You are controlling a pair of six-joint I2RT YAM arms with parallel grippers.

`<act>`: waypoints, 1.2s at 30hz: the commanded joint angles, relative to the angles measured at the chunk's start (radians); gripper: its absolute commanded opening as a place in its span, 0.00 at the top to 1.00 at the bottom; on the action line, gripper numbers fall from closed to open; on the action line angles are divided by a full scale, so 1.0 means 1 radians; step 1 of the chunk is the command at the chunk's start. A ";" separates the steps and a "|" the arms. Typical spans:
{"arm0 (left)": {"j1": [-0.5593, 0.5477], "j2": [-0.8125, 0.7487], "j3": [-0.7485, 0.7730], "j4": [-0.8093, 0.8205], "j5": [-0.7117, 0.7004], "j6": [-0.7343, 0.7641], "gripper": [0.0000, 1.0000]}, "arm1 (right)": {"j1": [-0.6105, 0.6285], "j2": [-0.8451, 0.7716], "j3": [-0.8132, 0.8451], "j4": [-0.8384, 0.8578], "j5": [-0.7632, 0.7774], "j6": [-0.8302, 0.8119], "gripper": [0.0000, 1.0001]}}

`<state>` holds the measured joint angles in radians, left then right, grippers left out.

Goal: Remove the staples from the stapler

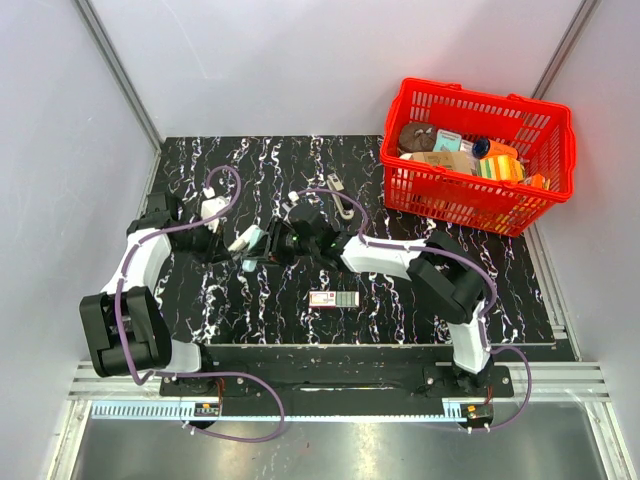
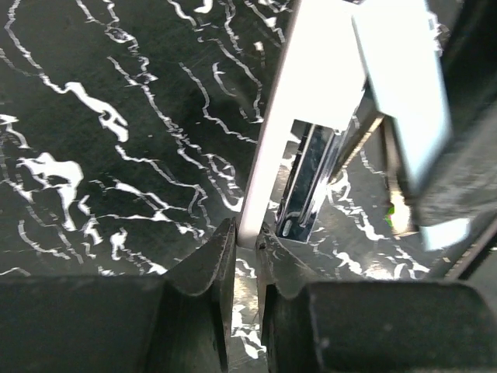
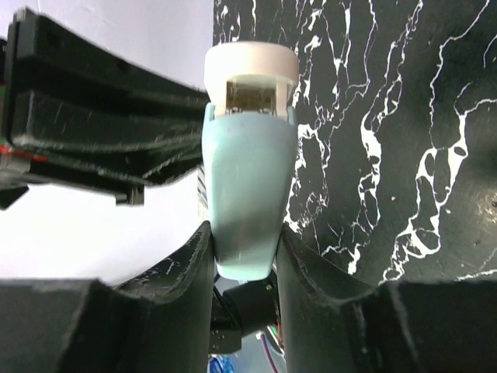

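Observation:
The stapler [image 1: 250, 241] hangs just above the black marbled table [image 1: 300, 330], held between both arms. My left gripper [image 2: 248, 242] is shut on the edge of its white plastic part [image 2: 311, 93], with the chrome metal channel [image 2: 309, 183] showing beside the fingertips. My right gripper [image 3: 245, 249] is shut on the pale-blue body [image 3: 248, 179], whose white end [image 3: 250, 66] points away from the camera. In the top view the left gripper [image 1: 232, 240] and the right gripper [image 1: 272, 245] meet at the stapler. I cannot make out any staples in the channel.
A red basket [image 1: 545, 160] with several packages stands at the back right. A slim dark-and-silver tool [image 1: 340, 195] lies behind the right arm. A small flat rectangular piece [image 1: 334, 299] lies on the table in front of the grippers.

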<state>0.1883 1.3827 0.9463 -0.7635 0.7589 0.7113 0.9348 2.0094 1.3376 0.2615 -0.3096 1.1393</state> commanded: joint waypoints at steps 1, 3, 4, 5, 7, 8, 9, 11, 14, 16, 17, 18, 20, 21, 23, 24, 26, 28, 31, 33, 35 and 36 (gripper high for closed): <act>0.016 -0.040 -0.009 0.121 -0.110 0.066 1.00 | -0.005 -0.089 -0.015 -0.070 -0.091 -0.110 1.00; 0.014 -0.047 -0.018 0.145 -0.131 0.077 1.00 | -0.010 -0.103 -0.018 -0.096 -0.094 -0.137 1.00; 0.016 -0.051 -0.023 0.154 -0.145 0.083 1.00 | -0.011 -0.112 -0.018 -0.111 -0.094 -0.151 1.00; 0.014 -0.056 -0.024 0.167 -0.154 0.088 1.00 | -0.014 -0.116 -0.017 -0.126 -0.095 -0.173 1.00; 0.016 -0.071 -0.043 0.197 -0.165 0.096 1.00 | -0.014 -0.123 -0.002 -0.169 -0.100 -0.214 1.00; 0.013 -0.080 -0.052 0.220 -0.170 0.100 1.00 | -0.013 -0.124 0.011 -0.191 -0.103 -0.242 1.00; 0.010 -0.089 -0.063 0.243 -0.179 0.105 1.00 | -0.014 -0.124 0.023 -0.218 -0.108 -0.274 1.00; -0.010 -0.108 -0.083 0.295 -0.214 0.117 1.00 | -0.013 -0.126 0.034 -0.255 -0.112 -0.329 1.00; -0.044 -0.125 -0.098 0.343 -0.277 0.143 1.00 | -0.010 -0.132 0.041 -0.338 -0.103 -0.409 1.00; -0.064 -0.135 -0.110 0.384 -0.306 0.154 1.00 | -0.004 -0.138 0.035 -0.361 -0.097 -0.449 1.00; -0.075 -0.143 -0.121 0.407 -0.323 0.157 1.00 | 0.002 -0.141 0.034 -0.375 -0.089 -0.467 1.00; -0.082 -0.151 -0.130 0.433 -0.345 0.162 1.00 | 0.009 -0.141 0.035 -0.390 -0.080 -0.487 1.00; -0.099 -0.166 -0.156 0.481 -0.372 0.172 1.00 | 0.027 -0.141 0.037 -0.409 -0.050 -0.522 1.00; -0.110 -0.174 -0.171 0.506 -0.383 0.175 1.00 | 0.038 -0.141 0.035 -0.416 -0.039 -0.535 1.00; -0.124 -0.191 -0.207 0.555 -0.411 0.183 1.00 | 0.055 -0.140 0.029 -0.421 -0.014 -0.555 1.00; -0.128 -0.198 -0.221 0.575 -0.418 0.191 1.00 | 0.058 -0.139 0.026 -0.420 -0.005 -0.556 1.00; -0.138 -0.220 -0.253 0.613 -0.438 0.204 1.00 | 0.062 -0.141 0.023 -0.420 0.015 -0.562 1.00; -0.147 -0.247 -0.291 0.648 -0.455 0.220 1.00 | 0.064 -0.143 0.020 -0.413 0.030 -0.564 1.00; -0.173 -0.304 -0.351 0.711 -0.489 0.240 1.00 | 0.064 -0.155 0.021 -0.403 0.056 -0.566 1.00; -0.182 -0.342 -0.380 0.733 -0.495 0.254 1.00 | 0.064 -0.159 0.025 -0.392 0.066 -0.569 1.00; -0.181 -0.359 -0.392 0.745 -0.503 0.258 1.00 | 0.064 -0.155 0.029 -0.389 0.066 -0.570 1.00; -0.182 -0.359 -0.389 0.739 -0.504 0.257 1.00 | 0.064 -0.153 0.037 -0.390 0.066 -0.573 1.00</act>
<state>0.0151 1.0641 0.5674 -0.1490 0.3077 0.9325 0.9886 1.9156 1.3514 -0.1486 -0.2680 0.5961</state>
